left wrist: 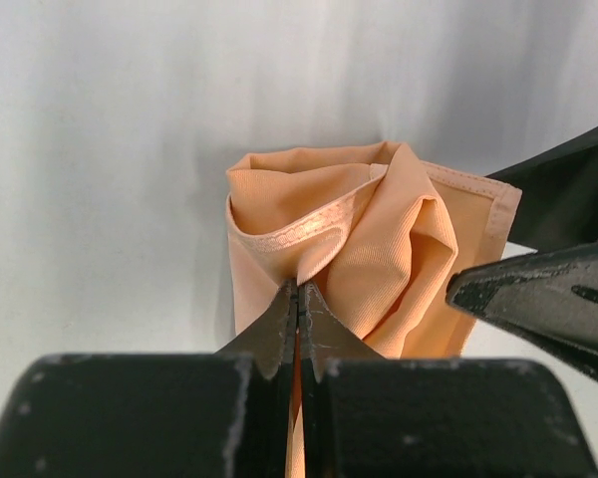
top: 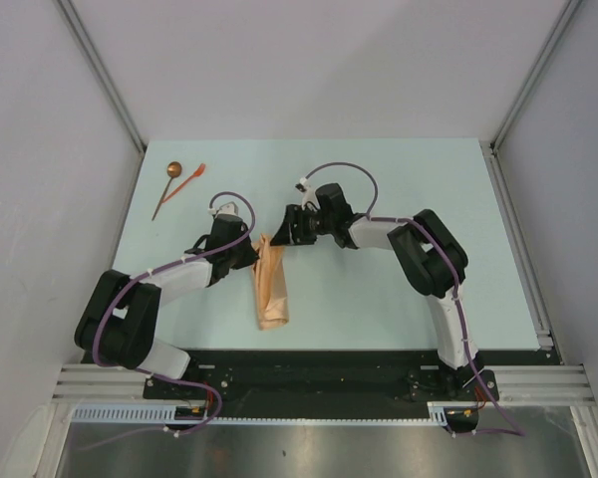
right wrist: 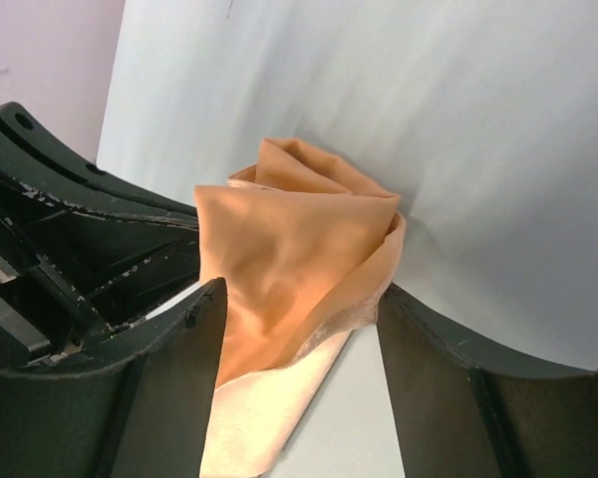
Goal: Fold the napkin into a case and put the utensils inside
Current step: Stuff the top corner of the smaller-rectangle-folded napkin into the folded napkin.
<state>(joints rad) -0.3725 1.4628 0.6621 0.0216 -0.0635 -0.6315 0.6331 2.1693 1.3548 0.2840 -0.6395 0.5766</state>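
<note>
The tan-orange napkin (top: 271, 286) lies as a narrow bunched strip in the middle of the table, running toward the near edge. My left gripper (top: 252, 251) is at the strip's far end, and in the left wrist view it (left wrist: 299, 291) is shut on a fold of the napkin (left wrist: 379, 249). My right gripper (top: 285, 233) is open, and in the right wrist view it (right wrist: 301, 321) straddles that same raised end of the napkin (right wrist: 289, 239). The dark-handled spoon (top: 167, 187) and the orange-red fork-like piece (top: 191, 179) lie at the far left of the table.
The pale table (top: 399, 179) is walled by grey panels at the back and sides. A black rail (top: 329, 368) runs along the near edge by the arm bases. The right gripper's finger (left wrist: 538, 299) shows at the right of the left wrist view.
</note>
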